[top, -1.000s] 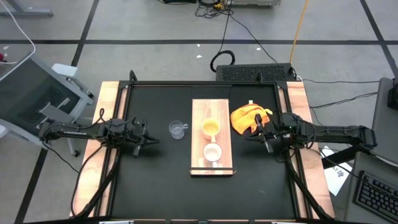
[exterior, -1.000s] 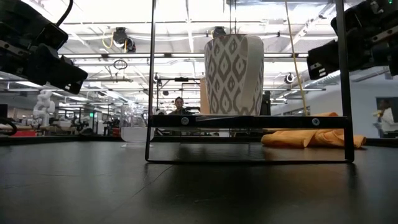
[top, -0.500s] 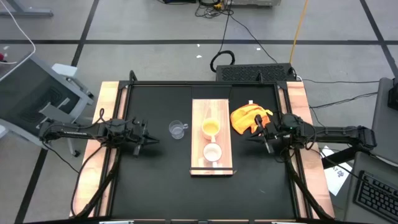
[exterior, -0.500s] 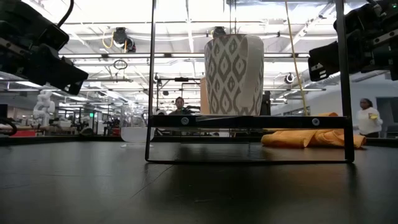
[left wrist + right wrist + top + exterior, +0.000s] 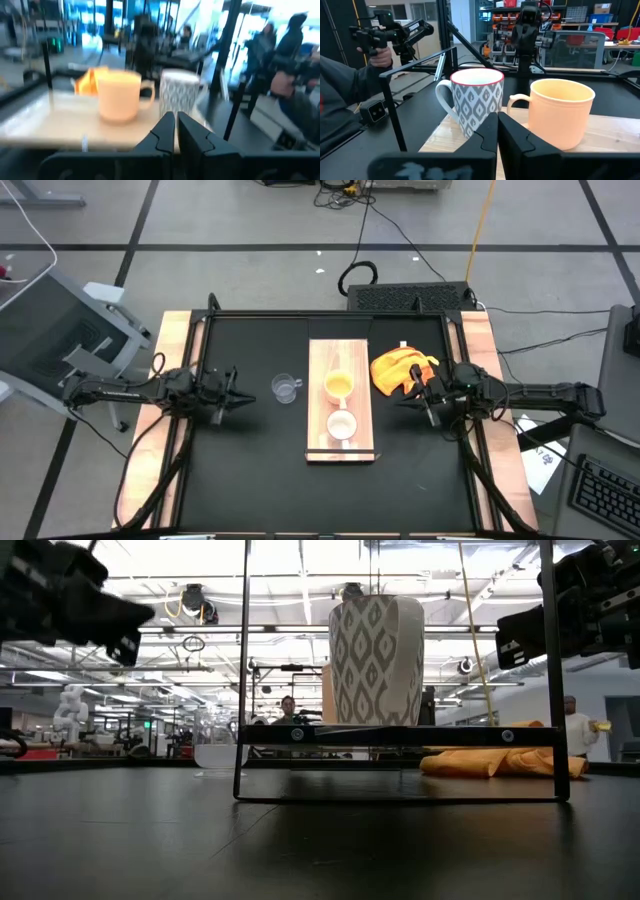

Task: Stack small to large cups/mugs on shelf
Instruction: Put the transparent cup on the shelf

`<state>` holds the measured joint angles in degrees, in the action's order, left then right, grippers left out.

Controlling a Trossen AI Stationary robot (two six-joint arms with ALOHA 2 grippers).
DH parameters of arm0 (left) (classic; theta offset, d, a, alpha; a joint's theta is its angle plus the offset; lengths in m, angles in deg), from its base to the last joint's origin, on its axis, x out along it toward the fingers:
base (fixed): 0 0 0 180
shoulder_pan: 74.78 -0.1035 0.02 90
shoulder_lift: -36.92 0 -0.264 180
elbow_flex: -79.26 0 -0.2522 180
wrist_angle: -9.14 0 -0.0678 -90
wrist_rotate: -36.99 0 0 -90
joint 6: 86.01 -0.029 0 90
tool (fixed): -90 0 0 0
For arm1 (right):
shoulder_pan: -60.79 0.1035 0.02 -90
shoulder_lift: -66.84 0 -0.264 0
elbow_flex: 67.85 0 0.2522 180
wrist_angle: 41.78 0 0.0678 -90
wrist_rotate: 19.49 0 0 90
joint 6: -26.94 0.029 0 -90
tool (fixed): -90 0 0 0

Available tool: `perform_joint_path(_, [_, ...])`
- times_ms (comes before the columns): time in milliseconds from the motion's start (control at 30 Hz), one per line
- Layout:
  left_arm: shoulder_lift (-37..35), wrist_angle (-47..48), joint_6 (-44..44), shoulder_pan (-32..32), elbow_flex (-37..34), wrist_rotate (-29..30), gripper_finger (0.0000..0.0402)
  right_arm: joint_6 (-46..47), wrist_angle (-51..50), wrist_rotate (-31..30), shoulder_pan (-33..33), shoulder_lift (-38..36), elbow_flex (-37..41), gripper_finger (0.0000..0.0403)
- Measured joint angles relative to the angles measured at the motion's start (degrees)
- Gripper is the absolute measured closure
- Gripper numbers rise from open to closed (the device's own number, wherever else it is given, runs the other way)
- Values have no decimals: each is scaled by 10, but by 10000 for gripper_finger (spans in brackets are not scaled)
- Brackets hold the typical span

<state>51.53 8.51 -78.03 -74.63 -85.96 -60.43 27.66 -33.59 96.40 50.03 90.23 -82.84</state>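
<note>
The left pincer (image 5: 232, 397), shut and empty, has just swung a little toward the back. The glass cup sits alone on the surface, left of the shelf (image 5: 341, 442). The right pincer (image 5: 420, 398) waits, shut, near the cloth (image 5: 400, 368). The yellow mug (image 5: 338, 385) and white mug (image 5: 342, 424) stand on the shelf.

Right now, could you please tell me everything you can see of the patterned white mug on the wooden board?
The white mug looks ceramic, with a grey diamond pattern outside, a thin red rim, a plain white inside and one loop handle. It stands upright and looks empty on the wooden board, near the lipped end, beside the yellow mug without touching it. Only the board touches it; neither gripper is on it.
</note>
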Motion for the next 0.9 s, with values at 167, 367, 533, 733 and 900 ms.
perform_joint_path(167, [0, -64, -14, 0, 0, 45, 380, 1, 0, 0, 0, 0, 0, 403])
perform_joint_path(367, [0, -63, 3, -1, 6, 113, 380, 5, 0, 0, 0, 0, 1, 403])
perform_joint_path(533, [1, -20, 5, -1, 42, 115, 380, 6, 0, 0, 0, 0, 1, 403])
perform_joint_path(733, [37, 11, -23, -1, 112, 107, 337, 6, 0, 0, 0, 0, 1, 403])
perform_joint_path(900, [95, 26, -42, -1, 155, 107, 254, 7, 0, 0, 0, 0, 1, 403])
